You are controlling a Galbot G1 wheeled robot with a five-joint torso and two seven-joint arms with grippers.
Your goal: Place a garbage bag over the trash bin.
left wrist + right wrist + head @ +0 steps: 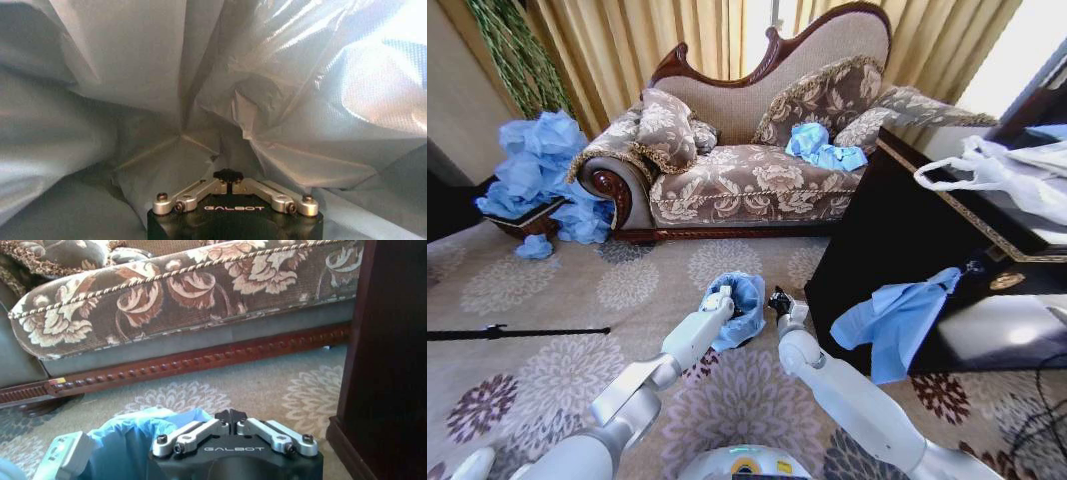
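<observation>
The bin stands on the carpet right in front of me, between the sofa (747, 185) and the dark cabinet (897, 250), and the bag (739, 305) already drapes over it so fully that I see blue plastic and only a bit of the black sides. My left pincer (719, 298) is down at the bag's mouth on its left side; from that wrist the film (267, 100) folds all round the clenched fingertips, and I cannot tell whether any plastic is caught between them. My right pincer (779, 300) hangs just beside the bag on its right, fingers closed on nothing, with the blue rim (140, 432) close beneath it. So the bag sits between my two arms, the left one nearer.
</observation>
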